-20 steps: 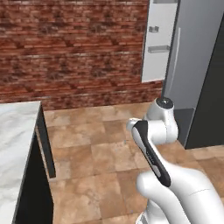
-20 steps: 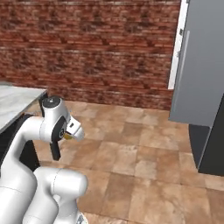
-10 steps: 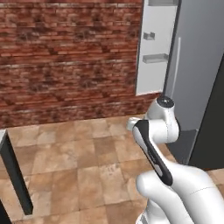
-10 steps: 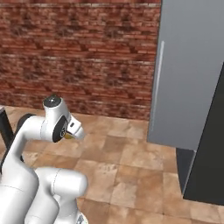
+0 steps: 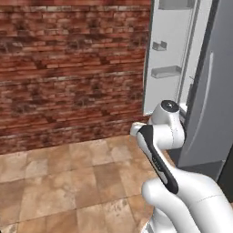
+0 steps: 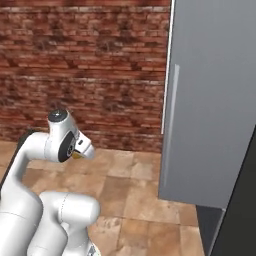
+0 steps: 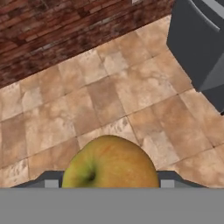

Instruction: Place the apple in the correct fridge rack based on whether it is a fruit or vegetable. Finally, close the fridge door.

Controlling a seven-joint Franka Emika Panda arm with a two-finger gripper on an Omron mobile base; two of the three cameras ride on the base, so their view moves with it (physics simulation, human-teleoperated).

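Note:
The apple (image 7: 109, 162), yellow-orange with a green patch round its stem pit, sits low in the hand view. My gripper (image 7: 109, 183) is shut on it, above brown floor tiles. In the right base view the gripper (image 6: 80, 152) is tucked close to the arm, and a sliver of the apple (image 6: 74, 155) shows under the hand. The fridge (image 5: 207, 113) stands at the right, its white open door (image 5: 166, 54) carrying small door bins (image 5: 166, 71). The fridge rack is hidden from these views.
A red brick wall (image 5: 68, 68) runs across the back, with brown tiled floor (image 5: 68, 182) in front of it. A tall grey fridge panel (image 6: 215, 100) with a vertical handle (image 6: 172, 100) stands at the right. A grey fridge corner (image 7: 199, 39) shows at the upper right of the hand view.
The base has driven and turned, so the whole scene shifted. The counter has left view and the fridge looms larger and closer. The arm's pose looks unchanged.

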